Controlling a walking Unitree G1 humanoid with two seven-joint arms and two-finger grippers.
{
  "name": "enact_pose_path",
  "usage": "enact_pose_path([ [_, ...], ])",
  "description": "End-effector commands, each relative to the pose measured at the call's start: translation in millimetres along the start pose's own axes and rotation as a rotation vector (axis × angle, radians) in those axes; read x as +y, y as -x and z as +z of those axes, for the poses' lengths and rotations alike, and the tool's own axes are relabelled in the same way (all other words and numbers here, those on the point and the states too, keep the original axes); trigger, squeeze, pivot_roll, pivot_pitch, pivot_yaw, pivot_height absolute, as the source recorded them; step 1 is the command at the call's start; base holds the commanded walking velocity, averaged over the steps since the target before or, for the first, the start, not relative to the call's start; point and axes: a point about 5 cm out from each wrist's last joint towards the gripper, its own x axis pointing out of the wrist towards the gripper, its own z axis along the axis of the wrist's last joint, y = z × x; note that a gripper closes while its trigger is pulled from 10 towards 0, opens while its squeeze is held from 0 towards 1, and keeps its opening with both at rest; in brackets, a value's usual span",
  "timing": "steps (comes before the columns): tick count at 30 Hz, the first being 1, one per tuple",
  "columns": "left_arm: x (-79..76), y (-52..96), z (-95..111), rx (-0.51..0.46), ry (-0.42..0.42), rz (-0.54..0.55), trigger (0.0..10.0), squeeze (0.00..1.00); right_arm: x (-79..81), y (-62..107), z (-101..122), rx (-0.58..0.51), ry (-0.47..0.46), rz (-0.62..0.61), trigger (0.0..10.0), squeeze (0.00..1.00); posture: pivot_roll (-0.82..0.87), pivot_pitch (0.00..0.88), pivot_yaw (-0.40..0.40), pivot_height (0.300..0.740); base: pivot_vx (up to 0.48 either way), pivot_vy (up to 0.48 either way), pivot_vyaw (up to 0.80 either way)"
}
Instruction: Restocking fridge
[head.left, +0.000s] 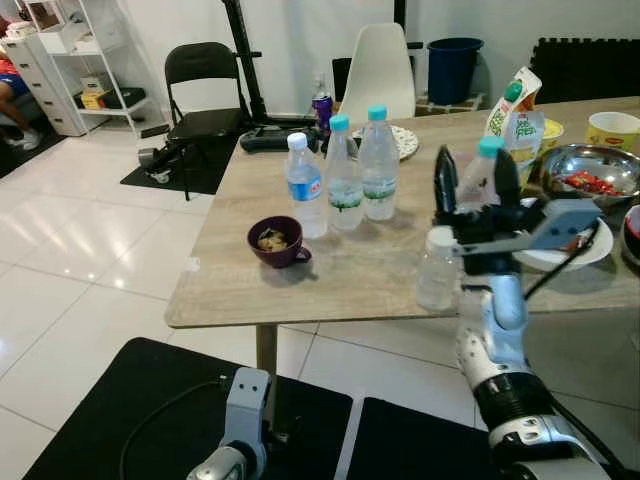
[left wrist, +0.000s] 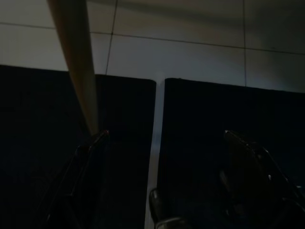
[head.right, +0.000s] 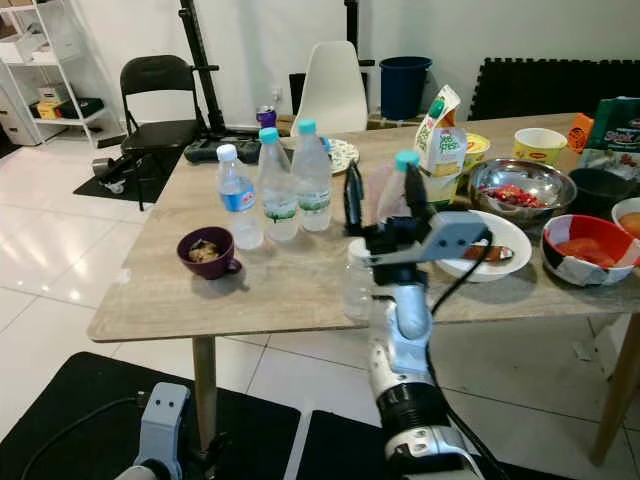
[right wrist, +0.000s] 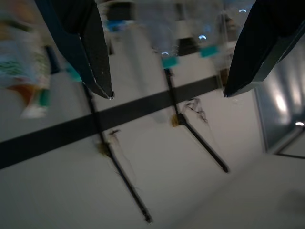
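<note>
Three water bottles stand together mid-table: a white-capped one (head.left: 305,185) and two teal-capped ones (head.left: 343,175) (head.left: 378,165). A fourth teal-capped bottle (head.left: 480,178) stands further right. My right gripper (head.left: 472,152) is raised in front of it, fingers pointing up and open, nothing between them. A small clear white-capped bottle (head.left: 437,268) stands near the table's front edge, beside that wrist. The right wrist view is blurred; its fingers (right wrist: 95,57) are spread wide. My left gripper (left wrist: 166,132) hangs low by the table leg, open over black mats.
On the wooden table (head.left: 350,285) are a purple cup (head.left: 277,241) with food, a metal bowl (head.left: 590,170), a white plate (head.left: 560,250), a carton (head.left: 515,115) and a yellow cup (head.left: 612,128). Behind stand a black chair (head.left: 205,90) and a white chair (head.left: 380,70).
</note>
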Motion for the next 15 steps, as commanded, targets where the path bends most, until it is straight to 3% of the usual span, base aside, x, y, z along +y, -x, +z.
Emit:
enact_pose_path([
  [1, 3.9, 3.3, -6, 0.013, -0.008, 0.015, 10.0, 0.0, -2.6, 3.3, 1, 0.003, -0.01, -0.018, 10.0, 0.0, 0.01, 0.162, 0.088, 0.74, 0.0, 0.0, 0.0],
  [5, 2.6, 4.4, -6, 0.001, 0.0, 0.019, 10.0, 0.0, -19.1, 15.1, 5, 0.04, -0.04, -0.097, 10.0, 0.0, 0.0, 0.155, 0.089, 0.74, 0.0, 0.0, 0.0],
  [6, 1.9, 4.9, -6, -0.005, 0.004, 0.022, 10.0, 0.0, -32.6, 28.1, 2, 0.102, -0.073, -0.217, 10.0, 0.0, -0.01, 0.15, 0.088, 0.74, 0.0, 0.0, 0.0],
  [7, 1.9, 4.9, -6, -0.005, 0.004, 0.022, 10.0, 0.0, -32.6, 28.1, 2, 0.102, -0.073, -0.217, 10.0, 0.0, -0.01, 0.15, 0.088, 0.74, 0.0, 0.0, 0.0],
  [8, 0.9, 5.3, -6, -0.011, 0.007, 0.023, 10.0, 0.0, -45.5, 43.4, -4, 0.179, -0.094, -0.335, 10.0, 0.0, -0.02, 0.144, 0.085, 0.74, 0.0, 0.0, 0.0],
  [9, 0.9, 5.3, -6, -0.011, 0.007, 0.023, 10.0, 0.0, -45.5, 43.4, -4, 0.179, -0.094, -0.335, 10.0, 0.0, -0.02, 0.144, 0.085, 0.74, 0.0, 0.0, 0.0],
  [10, 0.4, 5.5, -6, -0.014, 0.007, 0.026, 10.0, 0.0, -59.6, 64.3, -12, 0.284, -0.073, -0.458, 10.0, 0.0, -0.02, 0.141, 0.086, 0.74, 0.0, 0.0, 0.0],
  [12, 0.2, 5.4, -5, -0.022, -0.001, 0.031, 10.0, 0.0, -77.3, 100.0, -24, 0.49, 0.038, -0.565, 10.0, 0.0, -0.02, 0.137, 0.085, 0.74, 0.0, 0.0, 0.0],
  [13, 0.2, 5.4, -5, -0.022, -0.001, 0.031, 10.0, 0.0, -77.3, 100.0, -24, 0.49, 0.038, -0.565, 10.0, 0.0, -0.02, 0.137, 0.085, 0.74, 0.0, 0.0, 0.0],
  [15, 0.6, 5.0, -4, -0.025, -0.018, 0.031, 10.0, 0.0, -83.1, 117.5, -30, 0.643, 0.166, -0.566, 10.0, 0.0, -0.03, 0.128, 0.086, 0.74, 0.0, 0.0, 0.0],
])
